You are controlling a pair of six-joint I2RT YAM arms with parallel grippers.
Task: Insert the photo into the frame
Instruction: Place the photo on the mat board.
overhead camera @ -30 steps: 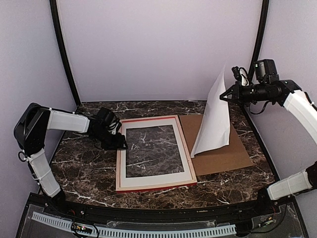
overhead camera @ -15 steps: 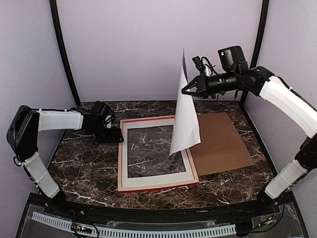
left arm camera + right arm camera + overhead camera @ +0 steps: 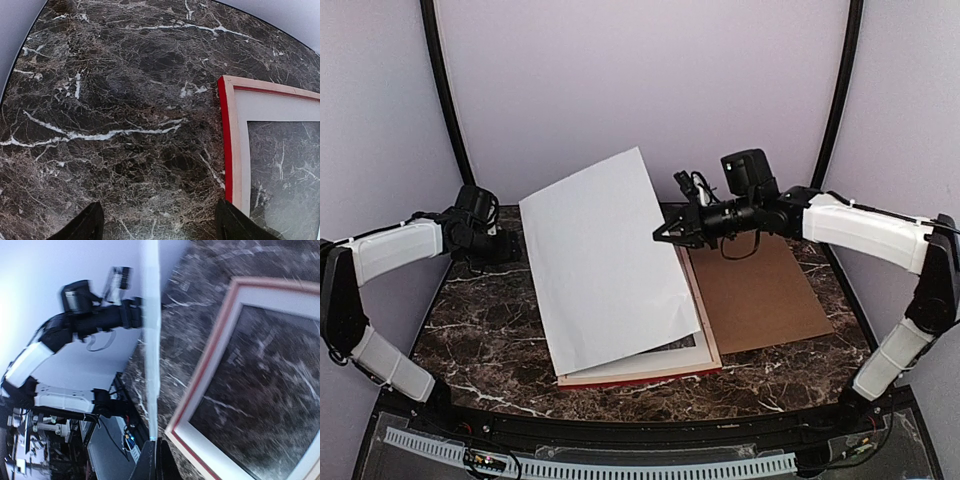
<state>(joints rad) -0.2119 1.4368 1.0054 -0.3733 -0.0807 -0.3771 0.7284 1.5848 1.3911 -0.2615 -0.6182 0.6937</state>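
Note:
The photo [image 3: 605, 260] shows its white back and slants over the frame [image 3: 650, 377], its lower edge down near the frame's front rail. My right gripper [image 3: 660, 238] is shut on the photo's right edge. In the right wrist view the gripper [image 3: 156, 460] pinches the sheet, and the photo [image 3: 150, 340] runs edge-on above the pink-and-red frame [image 3: 200, 385]. My left gripper [image 3: 505, 252] sits at the far left, apart from the frame. In its own view the left gripper [image 3: 160, 230] is open over bare marble, with the frame's red corner [image 3: 227, 150] to the right.
A brown backing board [image 3: 760, 295] lies flat to the right of the frame. A white mat [image 3: 270, 107] rests inside the frame, marble showing through its opening. The dark marble table [image 3: 485, 330] ends at a black front rail [image 3: 620, 425]. Purple walls enclose three sides.
The right gripper has swung the photo left, from over the backing board to over the frame, and tipped it down. The left arm pulled back left, its jaws wider.

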